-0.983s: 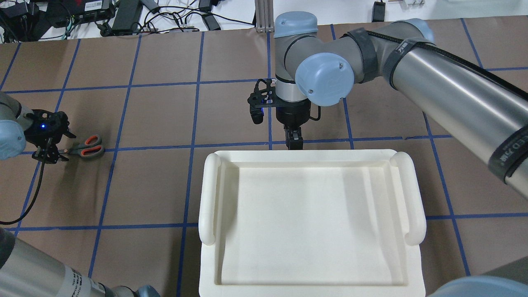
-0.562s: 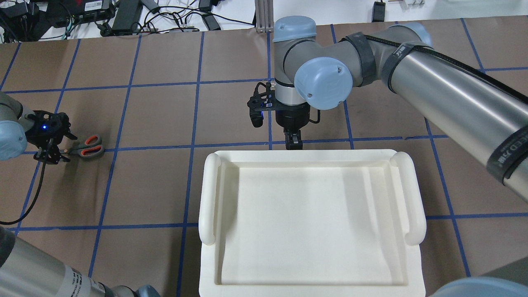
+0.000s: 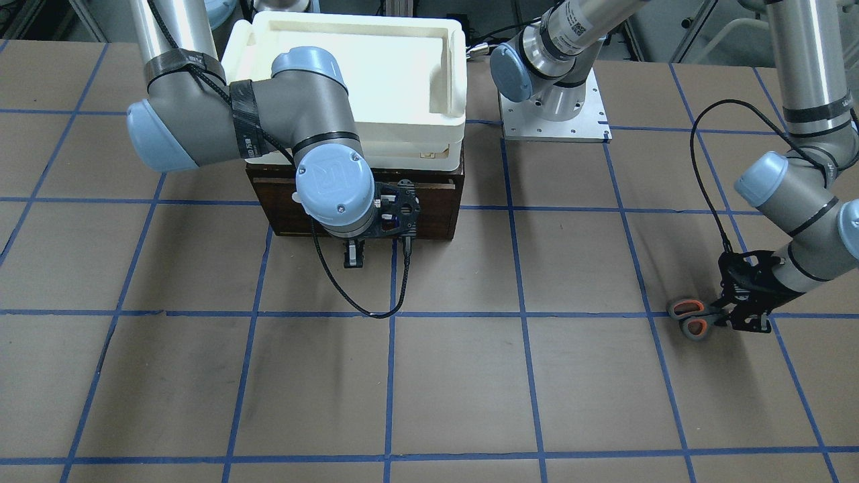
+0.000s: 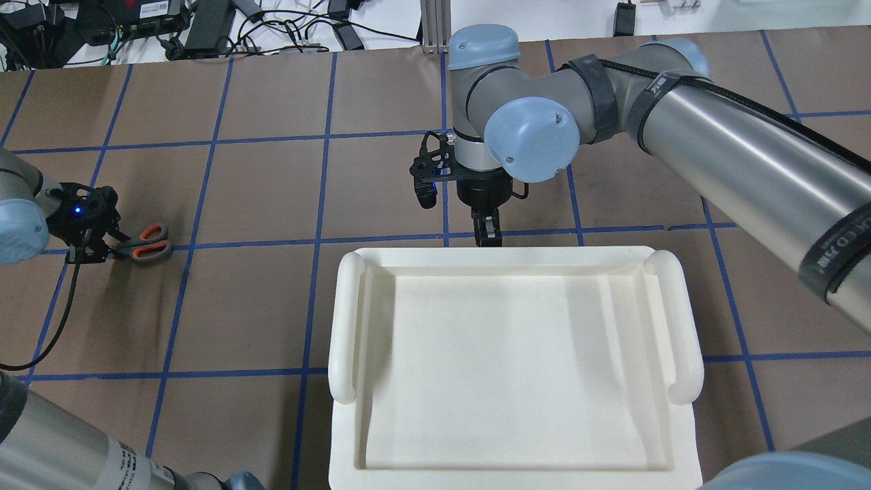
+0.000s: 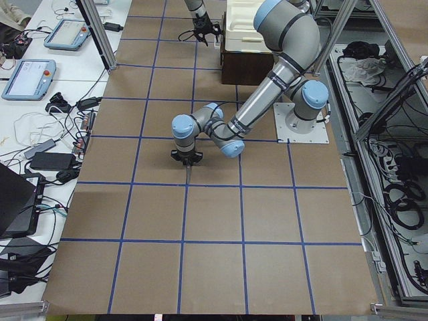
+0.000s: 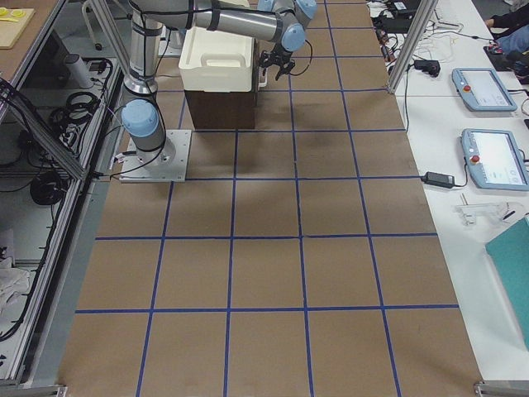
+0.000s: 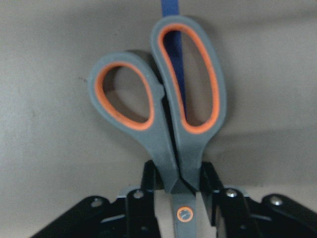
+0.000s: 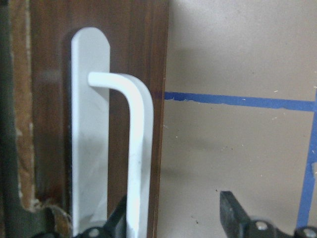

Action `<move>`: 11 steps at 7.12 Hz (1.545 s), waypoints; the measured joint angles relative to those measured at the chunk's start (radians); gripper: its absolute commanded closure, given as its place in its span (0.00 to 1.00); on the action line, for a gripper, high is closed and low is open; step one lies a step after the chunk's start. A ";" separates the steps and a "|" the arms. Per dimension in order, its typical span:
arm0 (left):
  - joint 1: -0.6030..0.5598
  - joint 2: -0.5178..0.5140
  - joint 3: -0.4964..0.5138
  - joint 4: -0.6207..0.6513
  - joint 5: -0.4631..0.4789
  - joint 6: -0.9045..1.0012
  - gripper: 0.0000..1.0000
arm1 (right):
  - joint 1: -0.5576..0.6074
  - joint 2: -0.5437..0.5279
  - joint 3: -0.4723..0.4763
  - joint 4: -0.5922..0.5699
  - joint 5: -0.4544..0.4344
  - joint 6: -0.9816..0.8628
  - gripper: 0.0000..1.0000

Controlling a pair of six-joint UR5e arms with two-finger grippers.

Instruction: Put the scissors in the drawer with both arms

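The scissors (image 4: 146, 243) lie flat on the brown table at the far left, handles (image 7: 163, 139) pointing away from my left gripper (image 4: 95, 253). In the left wrist view its fingers (image 7: 151, 181) are on both sides of the scissors just above the pivot, but it is still closing on them. The dark brown drawer (image 3: 429, 201) is shut under a white tray (image 4: 354, 320). My right gripper (image 4: 487, 235) hangs in front of the drawer. It is open, with the white bar handle (image 8: 138, 148) between the jaws, close to one finger.
The white tray sits on top of the drawer cabinet and hides it from above. The right arm's black cable (image 3: 362, 305) loops onto the table in front of the drawer. Blue tape lines (image 4: 320, 238) grid the table. The left arm's base plate (image 3: 553, 111) stands beside the cabinet.
My left gripper has shifted slightly over the scissors' blades and is still closing on them. The right arm has moved a little, its gripper staying at the drawer front.
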 measured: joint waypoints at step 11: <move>-0.013 0.017 0.001 -0.008 0.004 0.006 1.00 | -0.024 0.153 -0.235 -0.044 -0.018 -0.010 0.34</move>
